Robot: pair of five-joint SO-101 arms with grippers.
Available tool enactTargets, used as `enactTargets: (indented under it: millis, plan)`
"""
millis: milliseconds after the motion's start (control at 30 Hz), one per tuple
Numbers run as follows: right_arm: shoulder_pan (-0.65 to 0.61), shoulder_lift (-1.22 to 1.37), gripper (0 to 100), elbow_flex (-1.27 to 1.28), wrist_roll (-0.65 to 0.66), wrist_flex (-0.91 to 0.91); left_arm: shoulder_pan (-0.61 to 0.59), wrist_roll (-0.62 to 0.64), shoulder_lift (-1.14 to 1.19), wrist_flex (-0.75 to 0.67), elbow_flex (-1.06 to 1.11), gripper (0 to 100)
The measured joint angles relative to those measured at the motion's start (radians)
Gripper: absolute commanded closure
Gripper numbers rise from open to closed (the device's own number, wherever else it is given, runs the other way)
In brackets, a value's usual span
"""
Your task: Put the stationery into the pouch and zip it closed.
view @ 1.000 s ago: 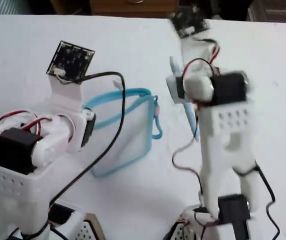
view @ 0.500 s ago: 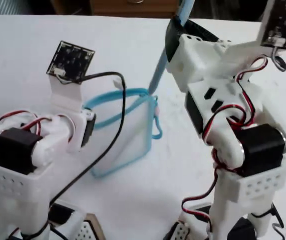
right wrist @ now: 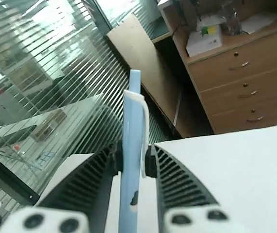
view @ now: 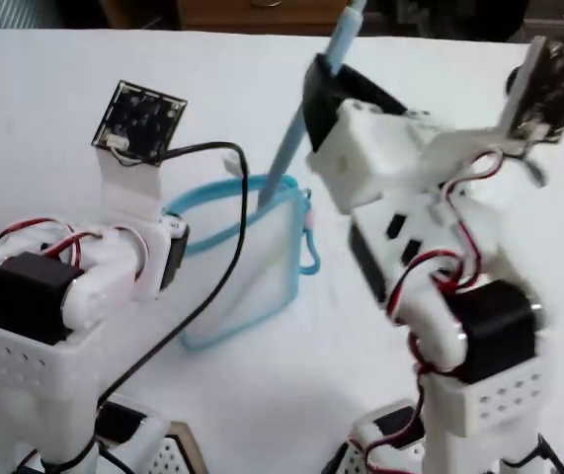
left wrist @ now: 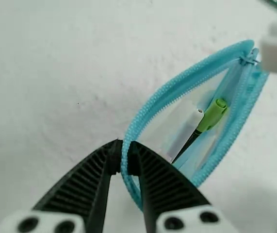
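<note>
A clear pouch (view: 257, 262) with a blue zipper lies mid-table, its mouth held apart. My left gripper (left wrist: 123, 162) is shut on the pouch's (left wrist: 235, 97) zipper edge. Inside lie a green-capped pen (left wrist: 212, 115) and a white pen (left wrist: 187, 127). My right gripper (view: 323, 87) is shut on a light blue pen (view: 291, 143), which is held steeply tilted above the table. Its lower tip sits at the pouch's far rim by the opening. In the right wrist view the blue pen (right wrist: 130, 141) stands between the fingers of the right gripper (right wrist: 132, 158).
A black cable (view: 227, 257) from the left arm drapes over the pouch. Both arm bases stand at the table's near edge. White table (view: 44, 69) stretches to the left and behind. A wooden drawer unit (right wrist: 240, 82) stands beyond the far edge.
The right arm lifted the blue pen off the table to the pouch's right, swung it up and leftward, and its tip now sits at the pouch's mouth. The left arm has kept still.
</note>
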Motion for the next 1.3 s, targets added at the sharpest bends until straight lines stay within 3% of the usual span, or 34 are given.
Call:
enactTargets:
  millis: [200,300,700,967,1300]
  plan:
    - [-0.057,-0.196,98.1,0.448,0.077,-0.393,0.000,0.000,0.000,0.000,0.000,98]
    - [-0.118,-0.258,98.1,0.589,0.098,-0.450,0.000,0.000,0.000,0.000,0.000,98]
    - [-0.132,-0.285,96.6,0.766,0.112,-0.431,0.000,0.000,0.000,0.000,0.000,98]
    - [-0.195,-0.287,74.7,0.767,0.189,-0.362,0.000,0.000,0.000,0.000,0.000,98]
    - [-0.212,-0.388,82.2,0.767,0.196,-0.358,0.000,0.000,0.000,0.000,0.000,98]
